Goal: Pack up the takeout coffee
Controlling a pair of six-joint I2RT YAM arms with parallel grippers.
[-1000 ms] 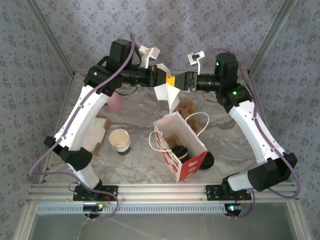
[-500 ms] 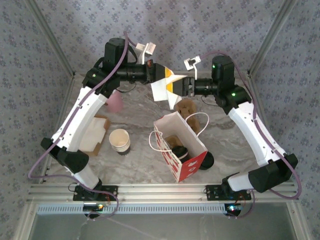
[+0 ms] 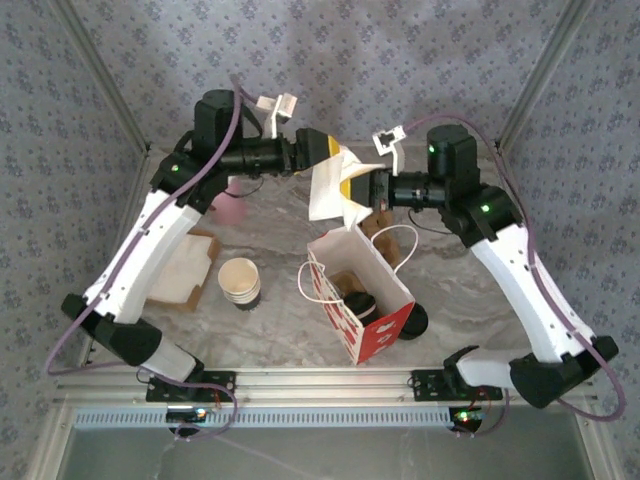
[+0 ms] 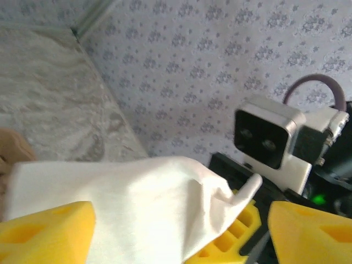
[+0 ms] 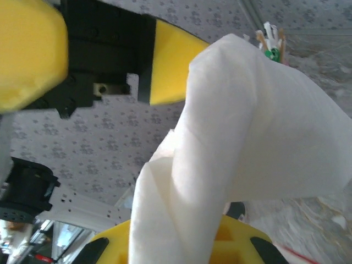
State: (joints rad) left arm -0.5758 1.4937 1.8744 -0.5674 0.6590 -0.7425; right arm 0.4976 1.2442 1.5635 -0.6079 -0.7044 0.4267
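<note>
Above the paper bag (image 3: 378,338), right gripper (image 3: 355,187) pinching a white napkin (image 3: 327,195), left gripper (image 3: 335,155) holding its fingers wide apart beside the napkin's top edge.

Takeout coffee (image 3: 362,305) mostly hidden inside bag (image 3: 385,335), lid showing; napkin (image 3: 325,195) covers right tool (image 3: 352,187) tips.

Overhead rear view, wrists close (only right holding napkin (image 4: 137,203))
</note>
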